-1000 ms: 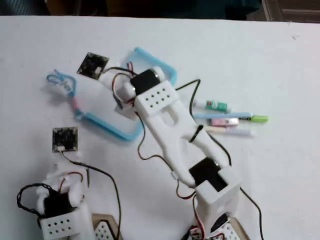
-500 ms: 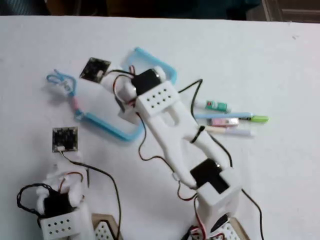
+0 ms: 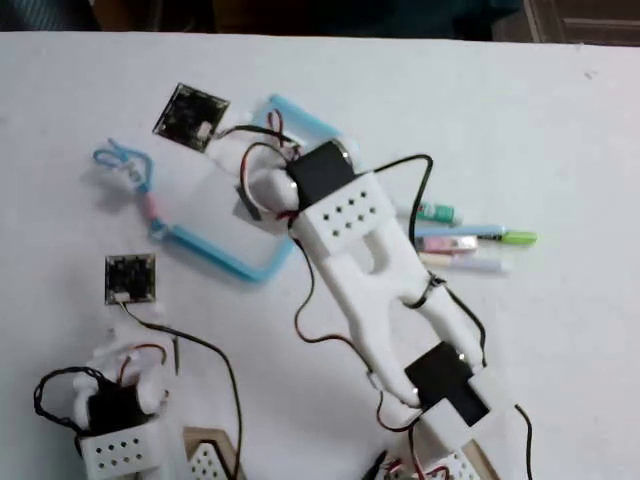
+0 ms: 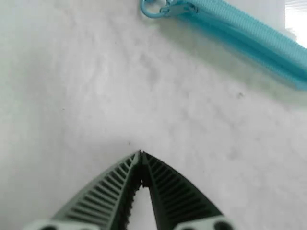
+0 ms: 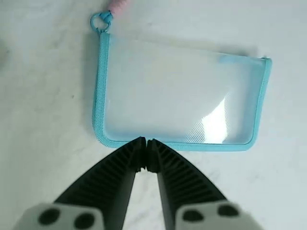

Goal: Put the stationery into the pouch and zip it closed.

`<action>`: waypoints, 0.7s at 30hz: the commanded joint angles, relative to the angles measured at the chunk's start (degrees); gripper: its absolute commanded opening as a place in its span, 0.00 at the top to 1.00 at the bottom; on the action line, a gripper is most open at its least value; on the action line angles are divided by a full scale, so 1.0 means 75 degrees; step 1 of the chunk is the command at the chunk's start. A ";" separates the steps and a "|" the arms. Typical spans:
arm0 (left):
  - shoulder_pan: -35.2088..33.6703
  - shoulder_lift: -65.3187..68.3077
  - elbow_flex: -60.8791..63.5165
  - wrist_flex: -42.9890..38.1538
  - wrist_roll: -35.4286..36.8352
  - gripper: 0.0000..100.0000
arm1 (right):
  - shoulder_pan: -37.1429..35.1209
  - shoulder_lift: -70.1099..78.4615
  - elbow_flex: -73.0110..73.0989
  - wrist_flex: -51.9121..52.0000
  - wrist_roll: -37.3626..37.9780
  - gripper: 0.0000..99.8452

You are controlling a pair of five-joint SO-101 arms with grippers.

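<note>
**Table** (image 3: 560,110): white, and carried everything listed below.

**Pouch** (image 3: 215,255) (image 5: 177,96): clear body with blue edging. It lay flat in the left half of the table, toward the far edge, partly under the right arm. A blue ring (image 5: 98,21) sat at one corner with a pink bead (image 3: 150,208) next to it. A looped blue strap (image 3: 120,160) trailed from there toward the left edge. The left wrist view showed one stretch of the pouch's blue edging (image 4: 249,28).

**Stationery** (image 3: 470,240): a small cluster of pens and markers lying side by side and touching. It rested on the table right of centre, just beside the right arm and outside the pouch.

**Right arm** (image 3: 370,260): stretched from the near edge diagonally toward the pouch.

**Right gripper** (image 5: 145,142): jaws closed tip to tip, with nothing seen between them. The tips stood at the pouch's blue edge (contact with the edging could not be told).

**Left arm** (image 3: 115,420): folded up at the near left corner, well apart from the stationery.

**Left gripper** (image 4: 141,154): jaws closed with nothing held, over bare table near the ring end of the pouch.
</note>
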 commanded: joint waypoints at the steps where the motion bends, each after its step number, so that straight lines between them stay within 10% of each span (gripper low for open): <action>1: -0.0064 -0.0053 -0.0070 0.0035 0.0012 0.97 | -0.0158 -0.0346 -0.0234 -0.0100 -0.0094 0.98; 21: -0.0064 -0.0053 -0.0070 0.0035 0.0012 0.97 | -0.0322 0.2561 0.0258 -0.3405 -0.0059 0.98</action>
